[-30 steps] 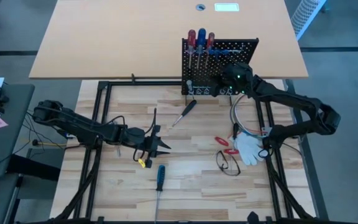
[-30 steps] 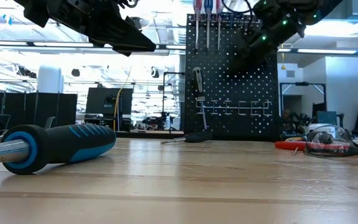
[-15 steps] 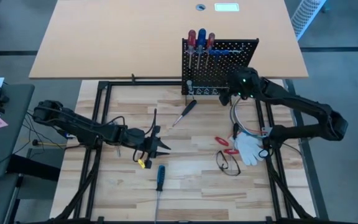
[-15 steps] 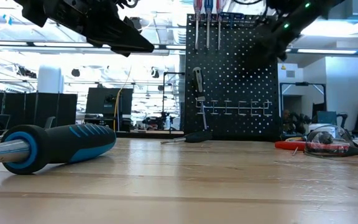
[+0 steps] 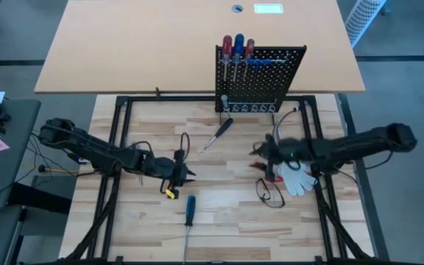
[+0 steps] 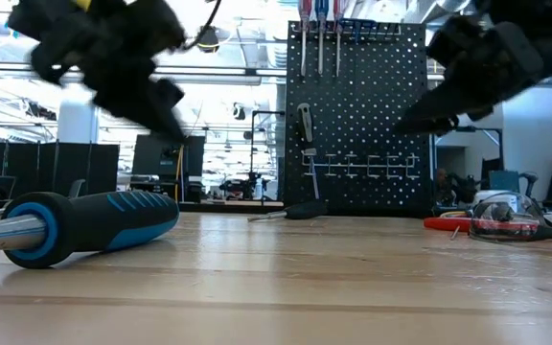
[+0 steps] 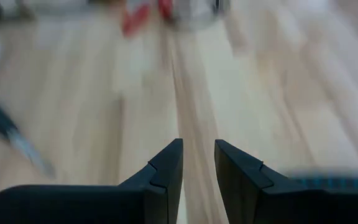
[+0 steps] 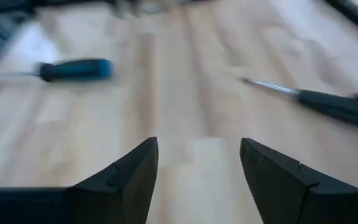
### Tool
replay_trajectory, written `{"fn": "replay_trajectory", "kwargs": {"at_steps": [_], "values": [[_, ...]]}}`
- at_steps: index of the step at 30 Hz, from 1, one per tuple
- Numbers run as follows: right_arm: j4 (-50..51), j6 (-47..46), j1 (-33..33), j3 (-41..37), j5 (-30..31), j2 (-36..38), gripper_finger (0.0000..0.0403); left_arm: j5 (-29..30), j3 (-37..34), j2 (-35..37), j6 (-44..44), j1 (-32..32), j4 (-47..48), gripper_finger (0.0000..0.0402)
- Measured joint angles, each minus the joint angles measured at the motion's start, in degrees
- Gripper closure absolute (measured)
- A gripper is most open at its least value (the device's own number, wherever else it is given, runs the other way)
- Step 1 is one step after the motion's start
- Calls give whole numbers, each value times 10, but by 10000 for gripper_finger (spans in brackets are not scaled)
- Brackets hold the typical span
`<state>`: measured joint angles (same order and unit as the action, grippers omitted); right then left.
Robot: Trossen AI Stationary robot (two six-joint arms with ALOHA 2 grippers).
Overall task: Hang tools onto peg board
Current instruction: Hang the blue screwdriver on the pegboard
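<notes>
The black peg board (image 5: pixel 271 81) stands upright at the table's far edge, with three screwdrivers (image 5: pixel 238 46) with red and blue handles hanging along its top. A black-handled screwdriver (image 5: pixel 219 132) lies flat in front of it. A blue-handled screwdriver (image 5: pixel 190 208) lies flat near the front. Red-handled pliers (image 5: pixel 269 174) lie beside a white glove. My left gripper (image 5: pixel 189 175) hovers above the table, just beyond the blue screwdriver, open by a narrow gap (image 7: pixel 197 158) and holding nothing. My right gripper (image 5: pixel 258 152) hovers just beyond the pliers, partly open (image 8: pixel 197 155) and holding nothing.
The white glove (image 5: pixel 294 175) and safety glasses (image 5: pixel 268 194) lie at the right, near the pliers. A small yellow tag is fixed to my left gripper. Black frame rails (image 5: pixel 116 147) run along the table's sides. Bare wood lies between the two grippers.
My right gripper has swung away from the peg board toward the table's near edge and down, and now hovers low by the pliers. My left gripper has tipped its fingers further down, staying nearly in place.
</notes>
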<state>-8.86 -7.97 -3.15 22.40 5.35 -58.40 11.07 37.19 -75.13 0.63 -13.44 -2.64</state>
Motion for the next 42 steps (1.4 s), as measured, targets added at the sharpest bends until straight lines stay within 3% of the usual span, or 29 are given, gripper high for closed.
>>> {"fn": "replay_trajectory", "kwargs": {"at_steps": [5, 12, 17, 20, 25, 31, 36, 42], "values": [[-211, -21, -81, -68, 79, -79, 173, -9, 0, 0, -92, -19, 151, 315], [-289, -21, -86, -70, 118, -184, 173, -32, 0, 0, -302, -21, 280, 315], [-309, -21, -70, -56, 118, -235, 173, -17, 0, 0, -427, 24, 383, 302], [-308, -21, -67, -40, 116, -256, 173, -35, -1, 0, -427, 35, 345, 278], [-304, -21, -66, -15, 111, -278, 173, -96, 0, 0, -444, 3, 162, 221], [-301, -21, -66, -10, 111, -282, 173, -50, 1, 0, -572, -56, 57, 171], [-301, -20, -74, -10, 111, -282, 173, -44, 66, -67, -646, -94, 115, 167], [-301, -10, -86, -10, 110, -282, 173, -40, 223, -201, -683, -104, 321, 166]]}}
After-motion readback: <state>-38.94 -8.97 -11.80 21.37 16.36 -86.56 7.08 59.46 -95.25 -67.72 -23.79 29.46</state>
